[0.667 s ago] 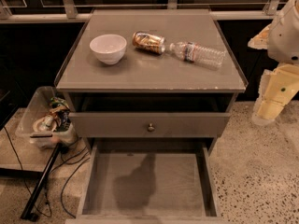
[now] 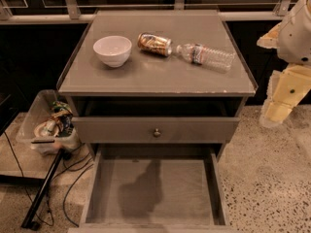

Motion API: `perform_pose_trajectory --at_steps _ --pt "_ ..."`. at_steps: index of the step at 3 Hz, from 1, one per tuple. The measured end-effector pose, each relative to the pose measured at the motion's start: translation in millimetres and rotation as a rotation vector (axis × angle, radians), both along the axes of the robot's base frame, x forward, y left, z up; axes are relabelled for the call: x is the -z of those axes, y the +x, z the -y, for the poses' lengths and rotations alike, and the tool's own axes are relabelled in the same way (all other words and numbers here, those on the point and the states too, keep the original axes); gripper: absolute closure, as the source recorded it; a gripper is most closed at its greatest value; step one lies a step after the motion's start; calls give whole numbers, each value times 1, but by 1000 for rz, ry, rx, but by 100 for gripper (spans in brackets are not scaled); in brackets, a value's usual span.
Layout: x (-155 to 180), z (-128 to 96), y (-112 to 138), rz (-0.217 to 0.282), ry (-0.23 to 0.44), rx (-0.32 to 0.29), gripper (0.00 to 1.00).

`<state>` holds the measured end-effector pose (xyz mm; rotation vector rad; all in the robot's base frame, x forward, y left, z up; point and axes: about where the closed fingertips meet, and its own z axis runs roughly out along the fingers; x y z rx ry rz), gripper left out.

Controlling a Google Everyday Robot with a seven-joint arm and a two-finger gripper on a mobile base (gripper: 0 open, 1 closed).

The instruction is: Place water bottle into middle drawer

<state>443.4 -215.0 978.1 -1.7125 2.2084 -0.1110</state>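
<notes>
gripper [image 2: 281, 101] hung at 3 o'clock off the cabinet top [image 2: 160, 79], clear of everything; released. water bottle [image 2: 206, 55] lay at 1 o'clock there, cap toward can [image 2: 154, 44]. middle drawer [image 2: 184, 188] open at 6 o'clock.

Premises: a laboratory-type robot test area. Evidence: speckled terrazzo floor [image 2: 272, 178], dark glazing behind a metal rail [image 2: 39, 18], loose cables [image 2: 73, 178] and a black stand [image 2: 43, 188] on the floor, and a clear bin [image 2: 36, 113] of oddments. The robot's hand [image 2: 282, 103] hangs at the right edge, beside the worktop [image 2: 160, 74].
</notes>
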Motion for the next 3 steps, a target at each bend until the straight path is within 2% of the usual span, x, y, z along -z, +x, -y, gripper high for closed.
perform_pose_trajectory --at_steps 2,3 --pt "-7 -7 55 131 171 -10 0" --pt "-10 -25 92 210 244 -12 0"
